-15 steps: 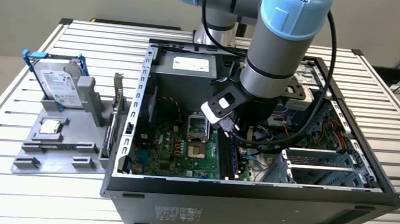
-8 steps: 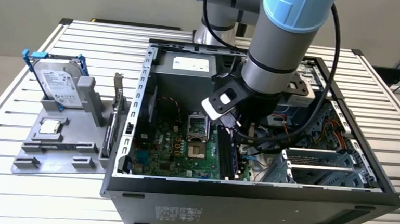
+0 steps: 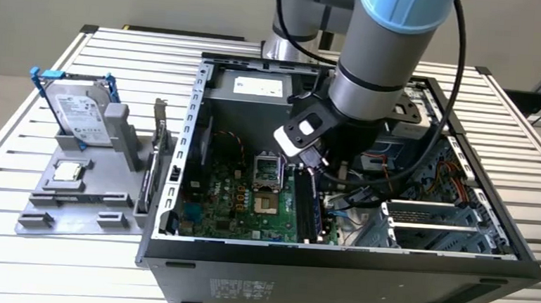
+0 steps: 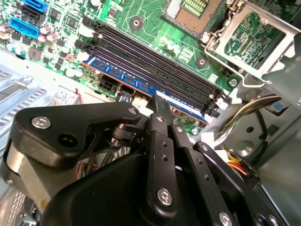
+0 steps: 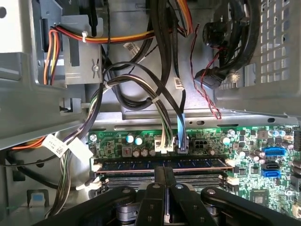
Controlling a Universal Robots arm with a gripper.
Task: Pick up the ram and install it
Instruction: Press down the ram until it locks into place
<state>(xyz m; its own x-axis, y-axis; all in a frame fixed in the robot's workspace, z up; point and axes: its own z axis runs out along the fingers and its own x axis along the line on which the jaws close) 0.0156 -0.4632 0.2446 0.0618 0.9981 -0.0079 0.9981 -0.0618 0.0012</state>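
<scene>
One ram [image 5: 162, 164] (seated in slot), one end effector [image 5: 164, 176] above

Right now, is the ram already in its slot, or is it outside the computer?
In its slot. The ram lies along the outermost memory slot on the motherboard, and the gripper is closed on its middle.

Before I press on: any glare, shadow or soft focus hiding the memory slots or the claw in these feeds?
In the second wrist view the claw looms large and dark, slightly soft, and the memory slots are evenly lit and sharp. In the first wrist view the ram reads clearly, with the upper case interior in shadow. In the exterior view the arm blocks part of the motherboard; no strong glare.
</scene>
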